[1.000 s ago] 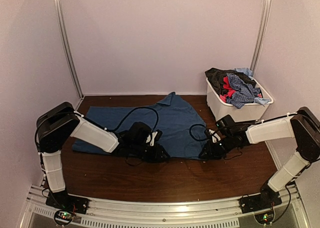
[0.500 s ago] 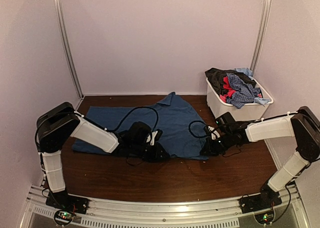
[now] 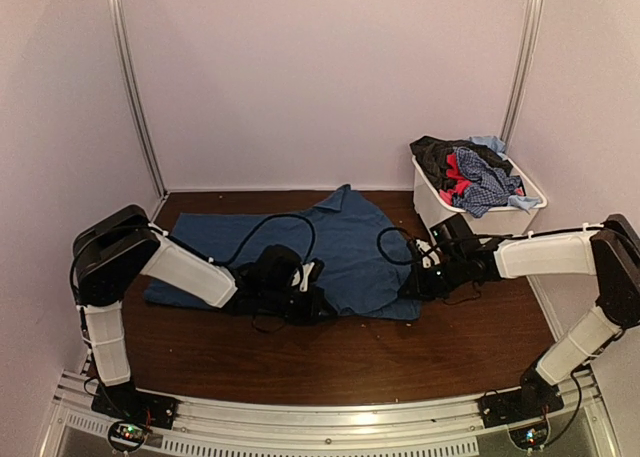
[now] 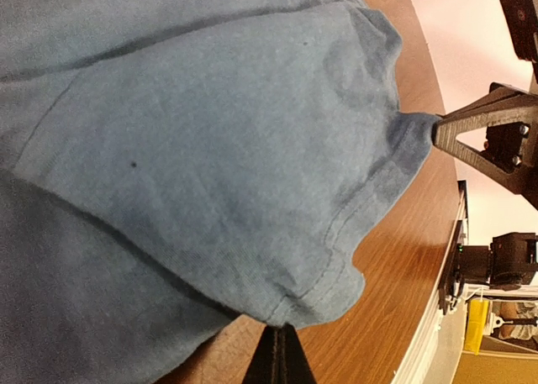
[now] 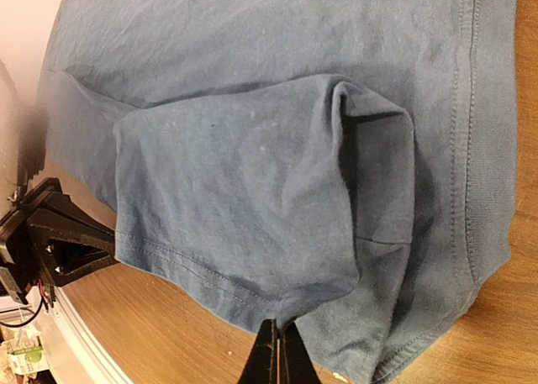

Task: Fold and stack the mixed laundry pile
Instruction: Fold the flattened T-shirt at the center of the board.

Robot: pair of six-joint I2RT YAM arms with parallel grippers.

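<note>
A dark-blue T-shirt (image 3: 345, 242) lies spread flat on the brown table. My left gripper (image 3: 326, 312) is shut on its near hem; the left wrist view shows the closed fingertips (image 4: 282, 332) pinching the stitched edge of the T-shirt (image 4: 210, 149). My right gripper (image 3: 409, 290) is shut on the shirt's hem further right, and the right wrist view shows the T-shirt (image 5: 244, 165) bunched into a raised fold above the tips (image 5: 277, 327). The rest of the mixed laundry pile (image 3: 470, 172) sits heaped in the bin: black, red, checked blue and light-blue pieces.
The white plastic bin (image 3: 440, 215) stands at the back right, close behind my right arm. Black cables (image 3: 265, 222) loop over the shirt. Pale walls enclose the table on three sides. Bare wood (image 3: 350, 362) runs along the front edge.
Both grippers went from partly open to shut on the shirt's hem. The right gripper has drawn back toward the bin, lifting the hem into a fold. The left arm stayed put.
</note>
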